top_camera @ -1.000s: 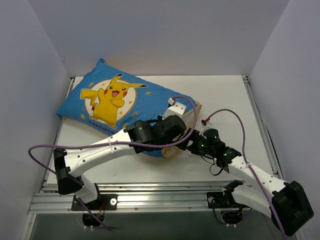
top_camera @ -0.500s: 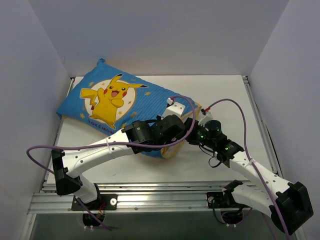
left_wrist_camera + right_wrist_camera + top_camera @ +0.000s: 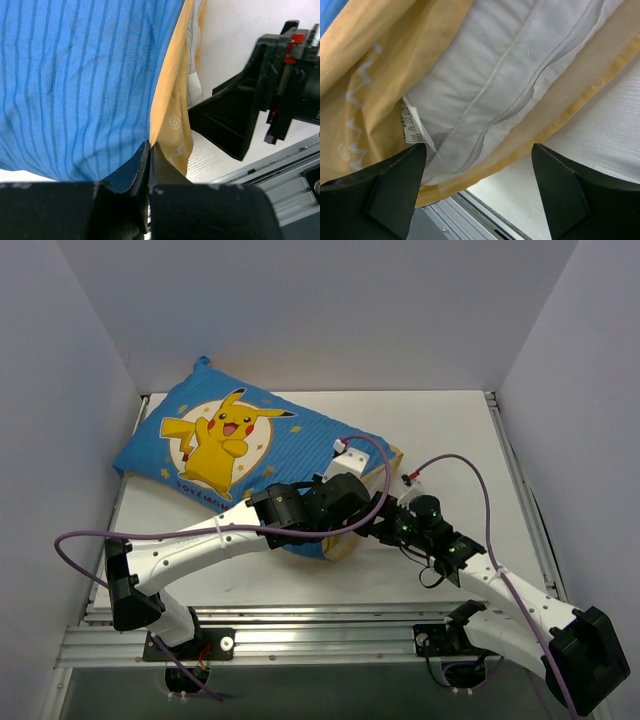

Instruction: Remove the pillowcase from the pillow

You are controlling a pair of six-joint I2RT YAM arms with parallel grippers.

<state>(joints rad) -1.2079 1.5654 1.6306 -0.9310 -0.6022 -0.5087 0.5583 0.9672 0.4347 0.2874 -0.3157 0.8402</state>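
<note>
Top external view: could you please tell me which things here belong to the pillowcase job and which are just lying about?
Job:
pillowcase
pillow inside it
left gripper, shut on the pillowcase hem
right gripper, open at the case's mouth

Just there:
table
purple cables
metal rail

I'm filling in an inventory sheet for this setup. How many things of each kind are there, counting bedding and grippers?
pillowcase: 1
pillow: 1, showing white at the case's open end
grippers: 2, the left gripper shut on the pillowcase's edge and the right gripper open at the opening
Total: 4
</note>
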